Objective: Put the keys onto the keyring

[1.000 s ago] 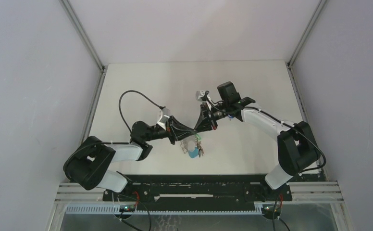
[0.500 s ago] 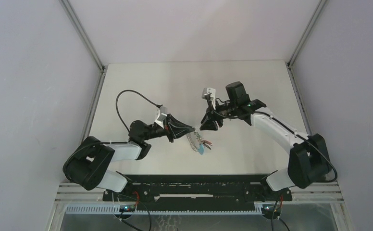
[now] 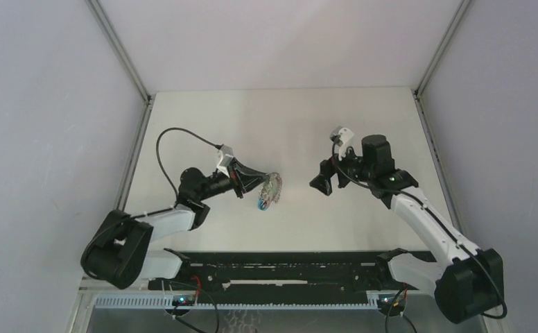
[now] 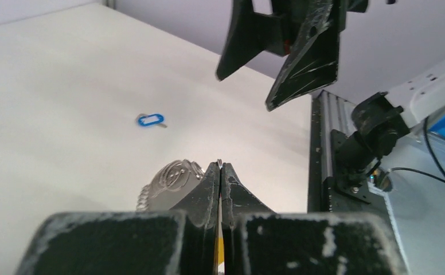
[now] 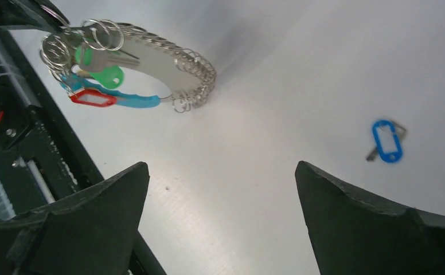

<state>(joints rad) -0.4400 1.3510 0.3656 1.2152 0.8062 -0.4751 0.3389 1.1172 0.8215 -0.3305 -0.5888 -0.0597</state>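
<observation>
My left gripper [image 3: 259,182] is shut on the keyring [image 3: 272,189], holding it well above the table. In the left wrist view the jaws [image 4: 220,166] pinch the thin hoop, and silver links [image 4: 171,179] bulge out to their left. In the right wrist view the keyring [image 5: 151,48] carries a green-tagged key [image 5: 106,74] and a red-tagged key [image 5: 93,97] beside its light-blue sleeve [image 5: 131,102]. A blue-tagged key [image 5: 387,140] lies loose on the table. My right gripper [image 3: 320,185] hangs wide open and empty, to the right of the keyring and apart from it.
The black rail [image 3: 287,267] with both arm bases runs along the near table edge, and it also shows in the right wrist view as a black rail [image 5: 31,143] just below the keyring. Grey walls [image 3: 58,139] close in the sides and back. A black cable [image 3: 166,149] loops over the left arm.
My right gripper has opened and drawn back to the right, away from the keyring. My left gripper has carried the keyring a little left and farther from the rail.
</observation>
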